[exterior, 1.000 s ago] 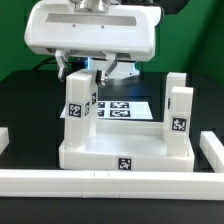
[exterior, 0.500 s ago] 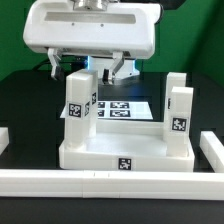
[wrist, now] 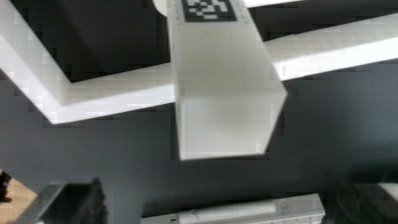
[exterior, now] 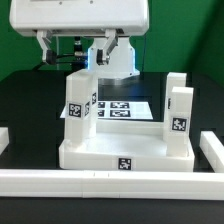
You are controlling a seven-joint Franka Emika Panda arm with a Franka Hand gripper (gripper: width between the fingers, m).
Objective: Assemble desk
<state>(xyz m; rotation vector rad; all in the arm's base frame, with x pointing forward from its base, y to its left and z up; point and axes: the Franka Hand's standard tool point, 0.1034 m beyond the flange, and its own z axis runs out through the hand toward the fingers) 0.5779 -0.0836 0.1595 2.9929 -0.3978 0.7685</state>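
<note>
Plainly, the exterior view shows a desk partly built: the white rimmed tabletop (exterior: 125, 150) lies upside-down on the black table (exterior: 25, 100), just behind the long white border rail (exterior: 110, 182), with leg blocks standing up from its corners. Two legs rise at the exterior view's left, one behind the other, and two more stand at the exterior view's right, one (exterior: 181, 115) in front and another (exterior: 174, 88) behind it. The far-left leg is partly hidden behind the near-left leg, so a fourth leg is mounted. The marker board (exterior: 128, 108) lies flat beyond the tabletop. The gripper (exterior: 84, 57) hangs above a left leg, its fingers spread wide with nothing between them. In the wrist view, that leg (wrist: 228, 90) runs away from the camera as a long square post with a tag near its far end, seated against the tabletop rim (wrist: 107, 85). The dark fingertips (wrist: 71, 205) show at the frame's edge, spread well apart and clear of the leg, holding nothing. Judgement: all four legs look placed; remaining work is likely checking that the legs are fully seated.
</note>
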